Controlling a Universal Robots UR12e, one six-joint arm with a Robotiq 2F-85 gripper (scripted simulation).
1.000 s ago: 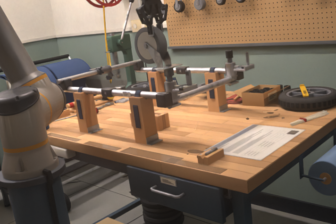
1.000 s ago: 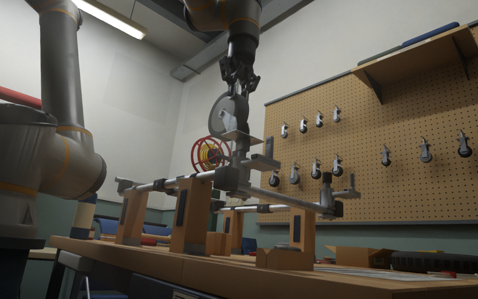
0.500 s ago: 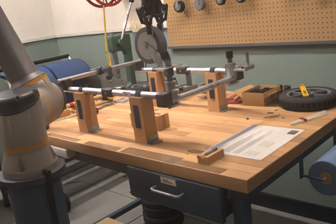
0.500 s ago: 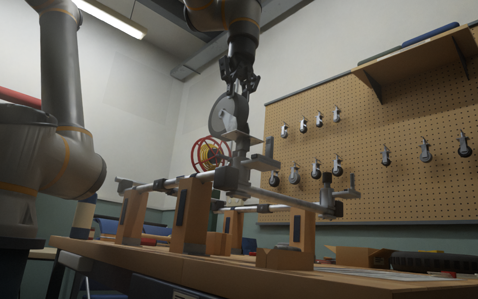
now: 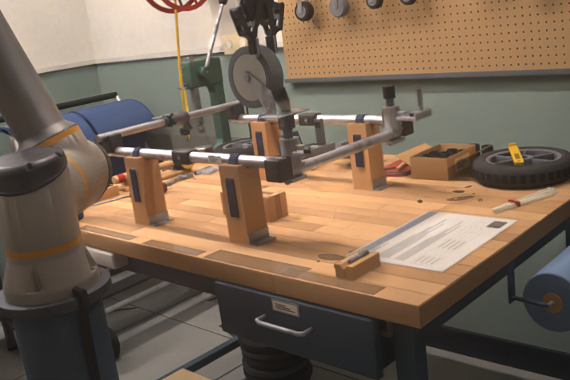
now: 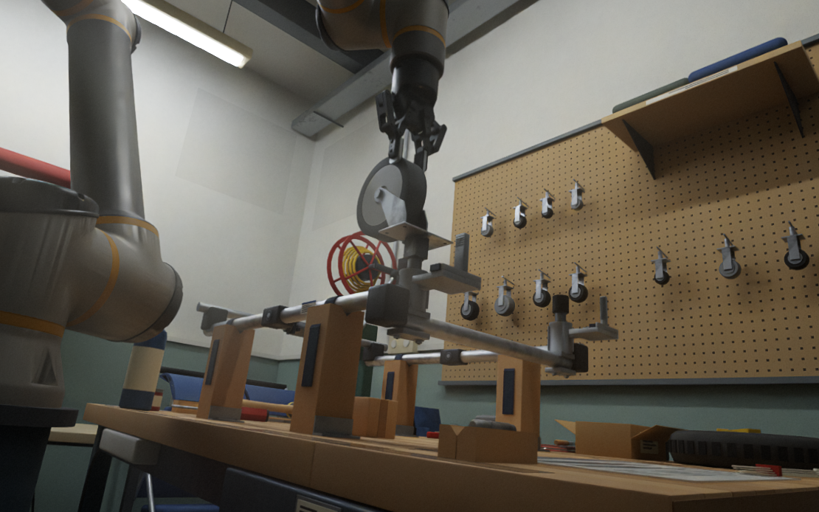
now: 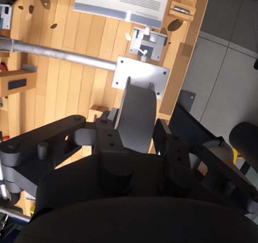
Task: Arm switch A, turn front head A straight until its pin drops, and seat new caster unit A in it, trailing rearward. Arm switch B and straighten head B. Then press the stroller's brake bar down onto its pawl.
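Observation:
The new caster unit A (image 5: 255, 77) (image 6: 392, 200) (image 7: 137, 113) stands wheel-up on front head A (image 5: 287, 136) (image 6: 407, 280), its stem down in the head and its square plate (image 7: 140, 76) just above it. My gripper (image 5: 256, 28) (image 6: 410, 143) (image 7: 134, 135) hangs straight over the wheel's top with the fingers either side of the rim, open and holding nothing. Head B (image 5: 391, 113) (image 6: 562, 331), with its black knob, sits at the far end of the cross tube (image 5: 345, 148) (image 7: 61, 55). The stroller frame rests upside down on several wooden stands.
The bench's front edge (image 7: 178, 66) runs just beside head A. A paper sheet (image 5: 437, 238), a small wooden block (image 5: 357, 265), a cardboard box (image 5: 442, 159) and a loose tyre (image 5: 522, 166) lie on the bench. Spare casters hang on the pegboard (image 5: 414, 12) behind.

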